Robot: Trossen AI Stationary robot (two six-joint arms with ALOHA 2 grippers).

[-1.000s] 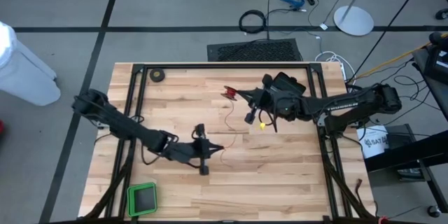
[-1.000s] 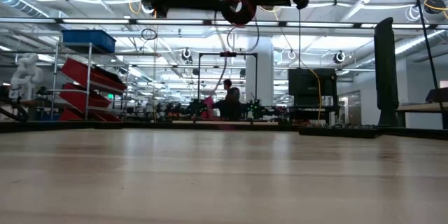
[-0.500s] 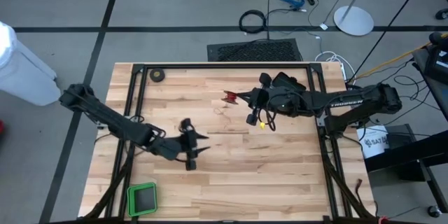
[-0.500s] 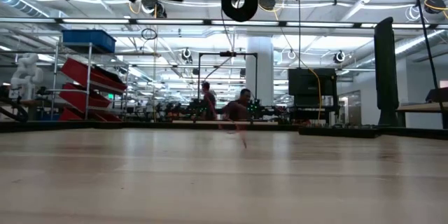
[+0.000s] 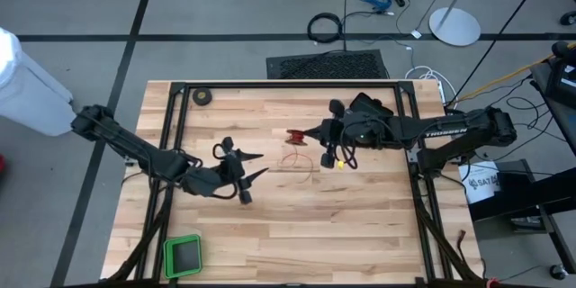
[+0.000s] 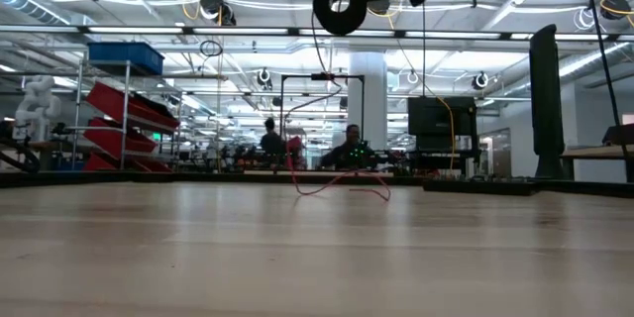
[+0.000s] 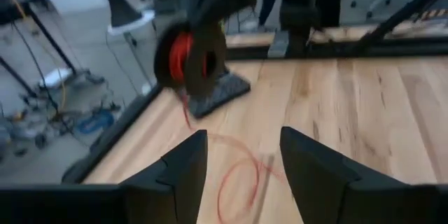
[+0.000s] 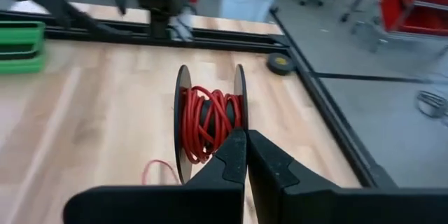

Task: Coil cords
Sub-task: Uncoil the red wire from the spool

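Observation:
The cord is a thin red wire wound on a small black reel. My right gripper holds the reel above the table's middle, where it also shows in the high view and the low view. From the reel the wire drops to a loose loop lying on the wood, also seen in the low view and the left wrist view. My left gripper is open and empty, left of the loop, its fingers pointing toward it. My right gripper pinches the rim of one reel flange between its two fingers. They come in about level from the table's right. The reel is lifted clear with its flanges upright. The wire hangs slack from it down to the table.
A black tape roll lies at the far left corner. A green tray sits at the near left. Black frame rails run along the table's sides. Bare wood lies near and to the right of the wire.
My left gripper has opened and let go of the wire, then drawn back toward the table's left and far edges. The freed wire has fallen slack into a loop on the table. My right gripper has brought the reel slightly toward the near edge and turned it.

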